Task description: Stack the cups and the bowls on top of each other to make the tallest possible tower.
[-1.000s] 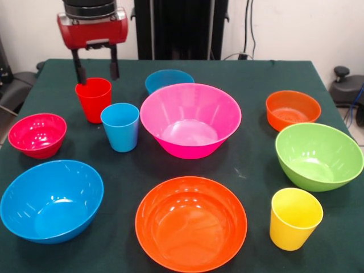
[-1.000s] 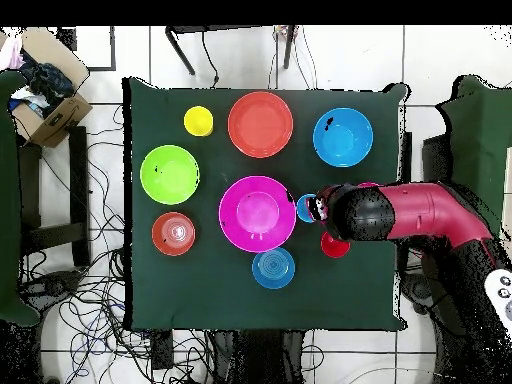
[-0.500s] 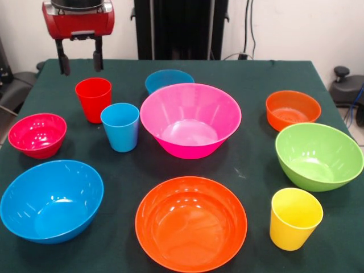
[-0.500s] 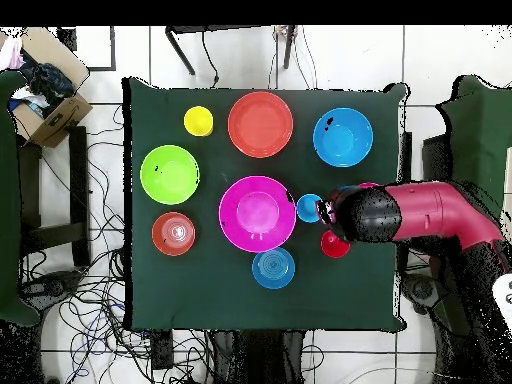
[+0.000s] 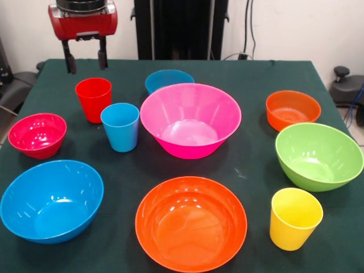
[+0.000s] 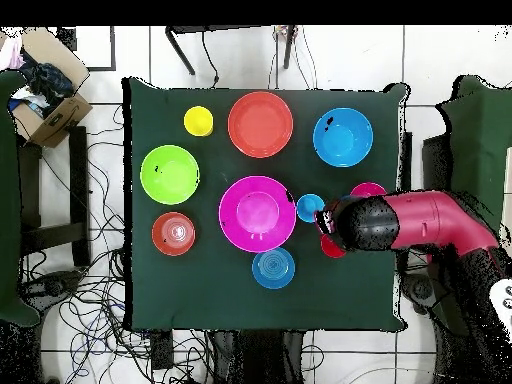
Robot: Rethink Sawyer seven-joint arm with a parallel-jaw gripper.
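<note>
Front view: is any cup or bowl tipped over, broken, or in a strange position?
Nothing stands out. The red cup, light blue cup and yellow cup stand upright, and every bowl, including the large pink bowl, sits mouth-up on the green table. Nothing is stacked yet. The gripper hangs open above the table, holding nothing.

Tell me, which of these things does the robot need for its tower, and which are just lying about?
For the tower: red cup, light blue cup, yellow cup; large pink bowl, big blue bowl, big orange bowl, green bowl, small red bowl, small orange bowl, small blue bowl.

Lying about: cardboard box, floor cables.
</note>
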